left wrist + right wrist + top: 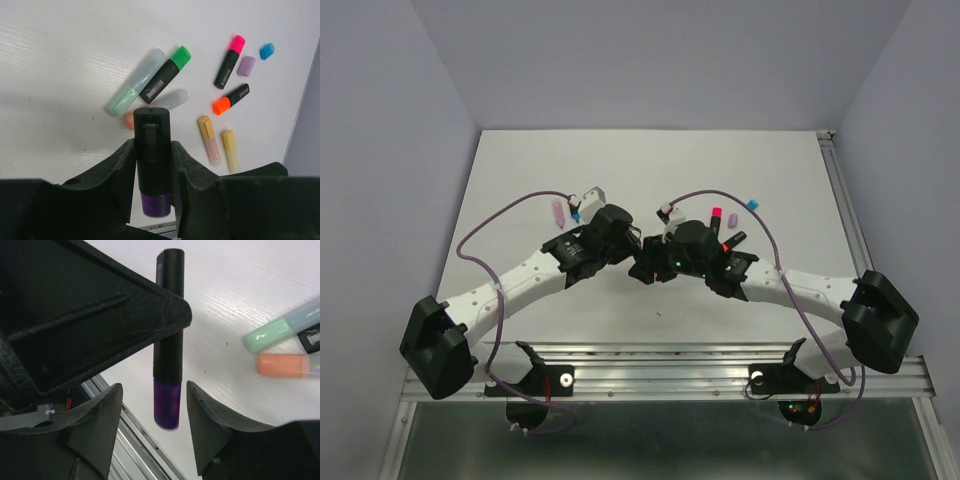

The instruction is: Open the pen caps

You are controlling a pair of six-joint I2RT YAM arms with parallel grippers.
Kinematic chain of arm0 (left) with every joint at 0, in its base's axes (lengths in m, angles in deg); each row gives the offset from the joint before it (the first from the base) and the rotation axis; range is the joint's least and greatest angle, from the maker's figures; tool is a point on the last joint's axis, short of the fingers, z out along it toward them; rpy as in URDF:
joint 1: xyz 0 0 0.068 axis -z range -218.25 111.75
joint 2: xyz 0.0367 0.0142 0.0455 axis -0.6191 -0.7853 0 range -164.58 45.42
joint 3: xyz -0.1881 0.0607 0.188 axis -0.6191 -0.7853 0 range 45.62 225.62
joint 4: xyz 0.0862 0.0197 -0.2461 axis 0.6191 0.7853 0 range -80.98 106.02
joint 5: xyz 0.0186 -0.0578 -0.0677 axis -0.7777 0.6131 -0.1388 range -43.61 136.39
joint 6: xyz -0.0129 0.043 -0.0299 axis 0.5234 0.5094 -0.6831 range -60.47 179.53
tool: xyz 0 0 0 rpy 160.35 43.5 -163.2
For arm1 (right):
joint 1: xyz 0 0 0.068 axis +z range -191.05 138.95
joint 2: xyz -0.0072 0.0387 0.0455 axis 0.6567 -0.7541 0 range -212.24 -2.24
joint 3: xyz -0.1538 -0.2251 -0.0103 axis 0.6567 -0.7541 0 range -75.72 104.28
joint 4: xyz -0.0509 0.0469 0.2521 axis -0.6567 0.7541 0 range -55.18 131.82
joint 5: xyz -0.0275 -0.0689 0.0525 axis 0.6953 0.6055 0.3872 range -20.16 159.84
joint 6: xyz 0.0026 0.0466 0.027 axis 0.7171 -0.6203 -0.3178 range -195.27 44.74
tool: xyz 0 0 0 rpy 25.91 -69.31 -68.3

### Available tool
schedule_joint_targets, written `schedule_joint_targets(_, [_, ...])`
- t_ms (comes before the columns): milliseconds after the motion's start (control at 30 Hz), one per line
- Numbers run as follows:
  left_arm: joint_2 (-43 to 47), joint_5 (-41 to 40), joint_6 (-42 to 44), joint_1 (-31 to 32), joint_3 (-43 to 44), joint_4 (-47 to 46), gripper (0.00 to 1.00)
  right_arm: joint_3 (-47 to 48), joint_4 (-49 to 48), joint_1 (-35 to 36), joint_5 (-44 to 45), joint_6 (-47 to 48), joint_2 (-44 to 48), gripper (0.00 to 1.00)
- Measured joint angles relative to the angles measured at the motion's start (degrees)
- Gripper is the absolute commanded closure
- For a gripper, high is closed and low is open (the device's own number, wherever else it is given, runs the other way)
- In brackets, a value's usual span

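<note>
**Purple cap up next, several pens still closed**

The left gripper (152, 146) clamped a black highlighter (151, 132) by its barrel, with the purple cap (166, 407) jutting clear. The right gripper (154, 390) stood partly open around that cap, a gap showing at each finger, so the cap was judged not yet pulled. Beyond, on the white table (60, 60), an orange cap (221, 106), a green cap (180, 56) and a pink cap (236, 44) remained on their pens. A lilac cap (246, 65) and a blue cap (267, 50) lay loose.

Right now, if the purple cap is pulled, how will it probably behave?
Probably stiff: the purple cap looks like hard plastic. Its glossy surface may slip in the right gripper. Small and rounded, it could roll if dropped.
</note>
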Motion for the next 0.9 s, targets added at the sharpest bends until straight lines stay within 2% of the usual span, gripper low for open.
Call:
schedule_joint_targets(100, [0.2, 0.3, 0.0, 0.0, 0.0, -0.3, 1.00, 0.0, -1.7, 0.0, -0.9, -0.5, 0.0, 0.50])
schedule_joint_targets(333, [1.5, 1.0, 1.3, -0.4, 0.0, -0.9, 1.00, 0.0, -3.3, 0.0, -1.4, -0.8, 0.0, 0.67])
schedule_joint_targets(467, [2.2, 1.0, 2.1, -0.4, 0.0, -0.8, 1.00, 0.0, -3.3, -0.1, -1.2, -1.0, 0.0, 0.85])
schedule_joint_targets(500, [2.5, 0.9, 2.1, -0.5, 0.0, -0.8, 1.00, 0.0, -3.2, -0.2, -1.0, -1.4, 0.0, 0.99])
schedule_joint_targets(733, [3.7, 2.1, 2.0, -0.8, -0.3, -2.1, 1.00, -1.3, -4.0, -0.4, -1.2, -2.4, 2.3, 0.99])
schedule_joint_targets(900, [3.8, 5.0, 1.6, -2.6, -1.2, -4.5, 1.00, -7.3, -13.6, -1.6, -4.6, -6.0, 4.4, 0.99])
